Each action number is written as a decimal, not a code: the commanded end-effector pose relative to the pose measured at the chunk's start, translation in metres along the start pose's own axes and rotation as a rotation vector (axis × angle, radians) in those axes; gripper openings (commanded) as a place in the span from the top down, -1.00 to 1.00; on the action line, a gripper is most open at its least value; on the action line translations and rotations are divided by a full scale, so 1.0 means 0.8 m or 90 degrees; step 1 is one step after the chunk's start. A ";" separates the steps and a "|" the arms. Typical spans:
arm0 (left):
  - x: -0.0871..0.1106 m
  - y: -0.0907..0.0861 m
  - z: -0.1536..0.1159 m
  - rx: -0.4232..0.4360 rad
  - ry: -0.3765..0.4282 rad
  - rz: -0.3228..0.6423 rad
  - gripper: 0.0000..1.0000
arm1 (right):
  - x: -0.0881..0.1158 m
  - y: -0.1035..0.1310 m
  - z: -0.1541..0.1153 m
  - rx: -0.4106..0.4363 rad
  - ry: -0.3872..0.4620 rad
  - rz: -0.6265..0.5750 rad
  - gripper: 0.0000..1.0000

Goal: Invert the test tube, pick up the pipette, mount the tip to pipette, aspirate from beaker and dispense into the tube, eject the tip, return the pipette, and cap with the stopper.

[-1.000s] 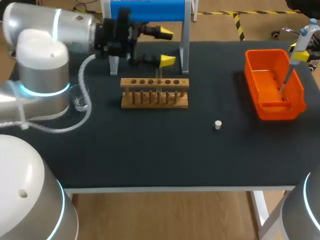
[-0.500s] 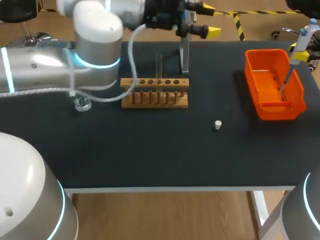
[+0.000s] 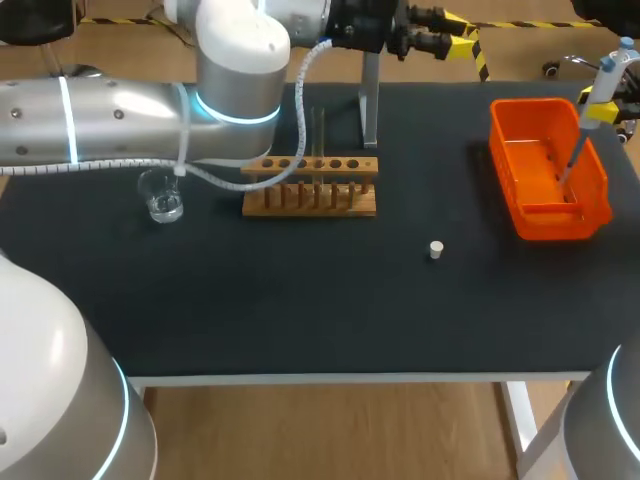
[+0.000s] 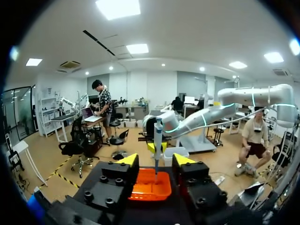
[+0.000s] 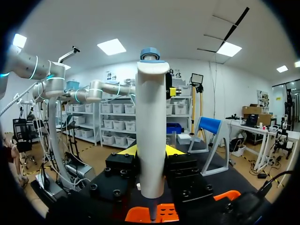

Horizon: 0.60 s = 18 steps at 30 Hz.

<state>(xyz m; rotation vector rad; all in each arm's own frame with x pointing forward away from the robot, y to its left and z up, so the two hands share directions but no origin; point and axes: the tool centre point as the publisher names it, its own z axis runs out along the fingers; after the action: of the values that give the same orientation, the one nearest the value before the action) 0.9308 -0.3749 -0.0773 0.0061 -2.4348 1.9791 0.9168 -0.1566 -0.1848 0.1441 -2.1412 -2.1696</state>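
The clear test tube (image 3: 318,135) stands upright in the wooden rack (image 3: 310,190). My left gripper (image 3: 450,40) hangs high over the table's back edge, right of the rack, open with nothing between its yellow tips (image 4: 156,160). At the far right my right gripper (image 3: 605,110) is shut on the white pipette (image 3: 592,105), whose lower end points down into the orange bin (image 3: 548,215). In the right wrist view the pipette (image 5: 151,131) stands upright between the fingers (image 5: 174,150), over the orange bin (image 5: 164,213). The white stopper (image 3: 436,249) lies on the mat. The glass beaker (image 3: 162,195) stands left of the rack.
The pipette stand's grey post (image 3: 370,100) rises just behind the rack, and its blue top (image 5: 208,126) shows in the right wrist view. My left arm's long grey link (image 3: 110,115) stretches across the table's back left, over the beaker area.
My left arm has swung right and back, away from the rack, leaving the tube upright in it. Its fingers stand closer together. The right arm and pipette have not moved.
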 end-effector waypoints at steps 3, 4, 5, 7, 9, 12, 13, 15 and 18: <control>0.000 0.000 0.000 0.000 0.000 0.000 1.00 | -0.001 0.000 -0.002 0.000 0.003 -0.001 1.00; 0.000 0.000 0.000 0.000 0.000 0.000 1.00 | -0.001 0.000 -0.002 0.000 0.003 -0.001 1.00; 0.000 0.000 0.000 0.000 0.000 0.000 1.00 | -0.001 0.000 -0.002 0.000 0.003 -0.001 1.00; -0.008 -0.004 0.020 0.008 0.001 0.004 1.00 | -0.001 0.000 -0.002 0.000 0.003 -0.001 1.00; -0.013 -0.007 0.042 0.013 -0.004 -0.004 1.00 | -0.001 0.000 -0.002 0.000 0.003 -0.001 1.00; -0.013 -0.009 0.064 0.024 -0.028 -0.010 1.00 | -0.001 0.000 -0.002 0.000 0.003 -0.001 1.00; -0.013 -0.010 0.070 0.027 -0.031 -0.010 1.00 | -0.001 0.000 -0.002 0.000 0.003 -0.001 1.00; -0.015 -0.015 0.080 0.022 -0.038 -0.013 1.00 | -0.001 0.000 -0.002 0.000 0.003 -0.001 1.00; -0.020 -0.021 0.099 0.007 -0.077 -0.028 1.00 | -0.001 0.000 -0.002 0.000 0.003 -0.001 1.00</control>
<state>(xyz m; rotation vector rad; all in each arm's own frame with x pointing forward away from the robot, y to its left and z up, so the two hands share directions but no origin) 0.9453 -0.4226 -0.0738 0.1163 -2.4304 2.0361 0.9168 -0.1566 -0.1848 0.1441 -2.1411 -2.1695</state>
